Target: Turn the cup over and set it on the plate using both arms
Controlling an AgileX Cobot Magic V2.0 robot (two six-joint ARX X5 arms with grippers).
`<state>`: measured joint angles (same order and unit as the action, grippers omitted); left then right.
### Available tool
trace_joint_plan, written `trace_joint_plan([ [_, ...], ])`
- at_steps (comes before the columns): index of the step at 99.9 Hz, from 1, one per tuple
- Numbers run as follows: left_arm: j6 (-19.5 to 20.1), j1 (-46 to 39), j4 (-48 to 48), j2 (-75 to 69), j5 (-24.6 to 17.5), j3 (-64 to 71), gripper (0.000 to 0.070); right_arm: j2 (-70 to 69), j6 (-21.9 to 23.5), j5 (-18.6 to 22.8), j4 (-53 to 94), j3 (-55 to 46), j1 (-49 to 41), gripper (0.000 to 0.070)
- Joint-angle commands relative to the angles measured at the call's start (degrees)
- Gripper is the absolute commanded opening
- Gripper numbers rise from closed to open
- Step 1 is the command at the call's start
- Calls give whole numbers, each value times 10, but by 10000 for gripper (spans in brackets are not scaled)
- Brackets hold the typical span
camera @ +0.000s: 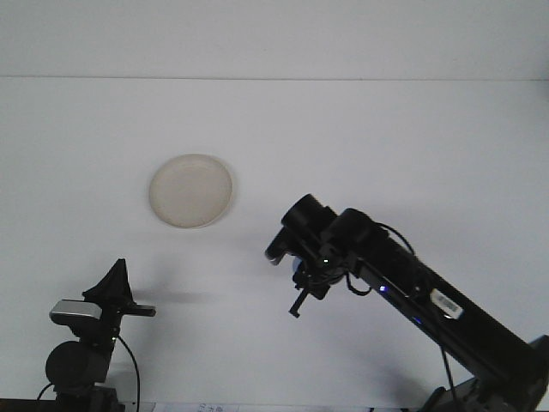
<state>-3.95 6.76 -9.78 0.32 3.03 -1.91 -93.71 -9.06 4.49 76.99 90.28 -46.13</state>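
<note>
A round cream plate (190, 190) lies flat on the white table, left of centre. My right gripper (300, 279) hangs over the middle of the table, below and to the right of the plate. It is shut on the blue cup (297, 269). Only a small blue patch of the cup shows, because the wrist and arm hide the rest, so its tilt cannot be made out. My left gripper (120, 292) sits low at the front left, well below the plate, with nothing near it.
The long black right arm (429, 300) slants from the lower right corner up to the table's middle. The table's back edge (274, 79) runs across the top of the view.
</note>
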Motion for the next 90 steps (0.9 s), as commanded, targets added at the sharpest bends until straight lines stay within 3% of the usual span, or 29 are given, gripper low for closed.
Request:
trace_joint_plan([
  [1,4,0,-6,-1,0,11,12,-28,-17,-1,16,21,-21,0],
  [27,4,0,-6,-1,0,11,12,-81,-32,0,16,67,-76,0],
  [90,4,0,-6,-1,0,11,12,-116,-45,0,16,68,-75,0],
])
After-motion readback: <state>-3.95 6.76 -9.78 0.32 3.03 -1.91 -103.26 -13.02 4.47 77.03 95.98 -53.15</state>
